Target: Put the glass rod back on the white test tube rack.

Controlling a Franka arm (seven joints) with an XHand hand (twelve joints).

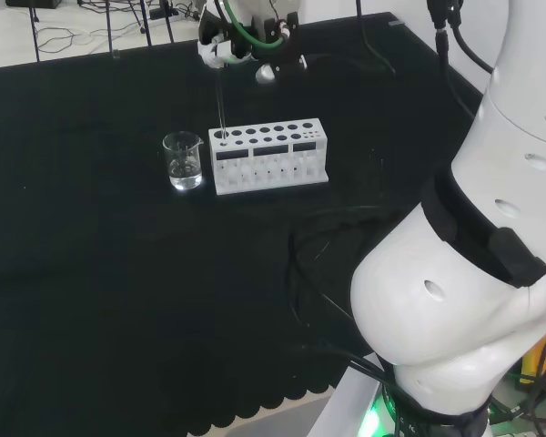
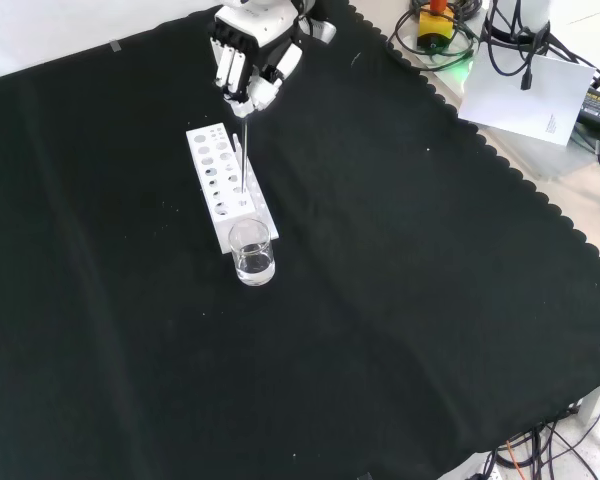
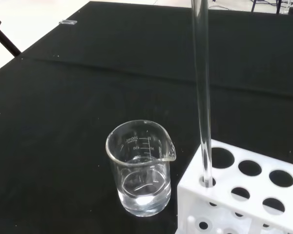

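The hand (image 2: 248,62) pinches the top of the glass rod (image 3: 202,97), holding it upright so its lower end sits in a corner hole of the white test tube rack (image 1: 271,157), just beside the beaker (image 3: 140,168) of clear liquid on the surface (image 2: 400,300).

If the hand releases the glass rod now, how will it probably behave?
The glass rod looks thin, stiff and smooth, so it may slip through the hand. Its lower end already sits in a corner hole of the white rack, so it would likely lean, not roll. Being glass, it probably breaks easily.
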